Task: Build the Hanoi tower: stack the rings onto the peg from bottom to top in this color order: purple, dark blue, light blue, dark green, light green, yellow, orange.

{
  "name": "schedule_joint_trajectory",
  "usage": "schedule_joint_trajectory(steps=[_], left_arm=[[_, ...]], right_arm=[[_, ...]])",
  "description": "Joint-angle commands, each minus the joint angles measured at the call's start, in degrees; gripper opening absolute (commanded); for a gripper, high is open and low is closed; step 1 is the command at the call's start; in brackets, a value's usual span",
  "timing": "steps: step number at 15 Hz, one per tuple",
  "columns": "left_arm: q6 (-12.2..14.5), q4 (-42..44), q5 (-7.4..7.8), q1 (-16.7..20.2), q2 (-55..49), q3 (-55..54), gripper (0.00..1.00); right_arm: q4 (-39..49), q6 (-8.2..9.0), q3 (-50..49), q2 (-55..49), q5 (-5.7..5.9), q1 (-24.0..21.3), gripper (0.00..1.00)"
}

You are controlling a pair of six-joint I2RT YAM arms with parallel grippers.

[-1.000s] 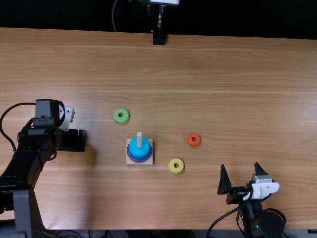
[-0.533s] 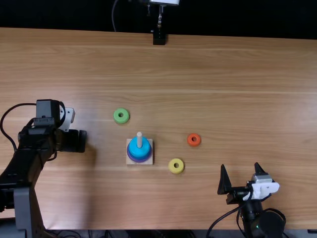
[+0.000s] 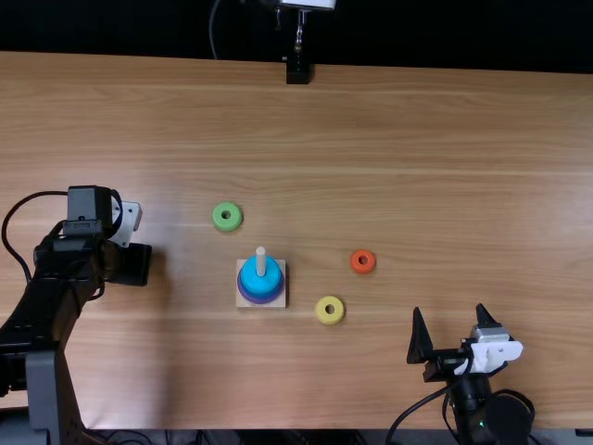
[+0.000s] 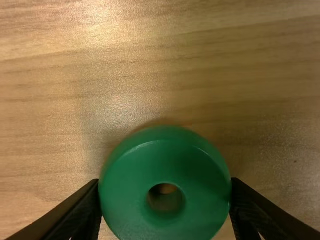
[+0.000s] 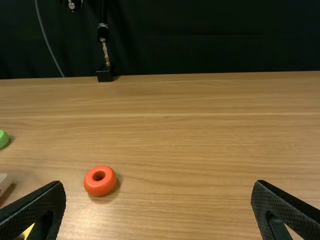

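Note:
My left gripper (image 3: 137, 264) is low over the table at the left; in the left wrist view the left gripper (image 4: 165, 197) is shut on the dark green ring (image 4: 125, 205), a finger against each side. The peg (image 3: 261, 262) rises from a square wooden base (image 3: 243, 302), with a light blue ring (image 3: 252, 280) topmost and a purple ring (image 3: 262, 301) at the bottom. A light green ring (image 3: 219, 223), a yellow ring (image 3: 321, 318) and an orange ring (image 3: 361, 269) lie loose. At lower right, my right gripper (image 3: 448, 313) stands open; so does the right gripper (image 5: 158, 186) in its wrist view.
The light green ring lies behind and left of the base; the yellow one is close to its right. A dark stand (image 3: 297, 70) is at the far table edge. Cables run beside both arms.
The left gripper's fingers have closed inward, their right edge in the top view moving left. The right arm and the loose rings have stayed put.

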Motion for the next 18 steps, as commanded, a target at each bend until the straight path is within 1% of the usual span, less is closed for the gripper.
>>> schedule_joint_trajectory(steps=[1,3,4,5,8,12,13,15,17,18], left_arm=[[1.73,-2.77,-0.76,0.43,-0.81,2.13,0.00],[1.73,-11.21,-0.76,-0.19,-4.06,6.53,0.00],[1.62,-13.74,-0.65,-0.63,-5.03,7.85,0.00],[1.52,-15.74,-0.65,-1.59,-6.17,9.52,0.00],[1.10,-24.60,0.09,-4.93,-10.30,14.70,0.00],[0.25,-36.21,0.40,-9.94,-11.27,23.58,0.00],[-1.12,-38.42,0.40,-11.08,-11.27,25.95,0.00],[-6.71,-40.74,0.40,-14.07,-10.91,30.52,0.00],[-10.82,-40.85,0.40,-18.64,-10.30,33.51,0.00],[-13.14,-40.95,0.40,-20.05,-10.04,34.65,0.00]], right_arm=[[-4.10,-0.18,-2.83,-0.69,-0.31,-0.47,1.00],[-4.10,-0.18,-2.83,-0.69,-0.31,-0.47,1.00],[-4.10,-0.29,-2.83,-0.69,-0.31,-0.47,1.00],[-4.10,-0.29,-2.83,-0.69,-0.31,-0.47,1.00],[-4.10,-0.29,-2.83,-0.69,-0.31,-0.47,1.00],[-4.10,-0.29,-2.83,-0.69,-0.21,-0.47,1.00],[-4.10,-0.29,-2.83,-0.69,-0.31,-0.47,1.00],[-4.10,-0.29,-2.83,-0.69,-0.31,-0.47,1.00],[-4.10,-0.29,-2.83,-0.69,-0.31,-0.47,1.00],[-4.10,-0.18,-2.83,-0.69,-0.31,-0.47,1.00]])
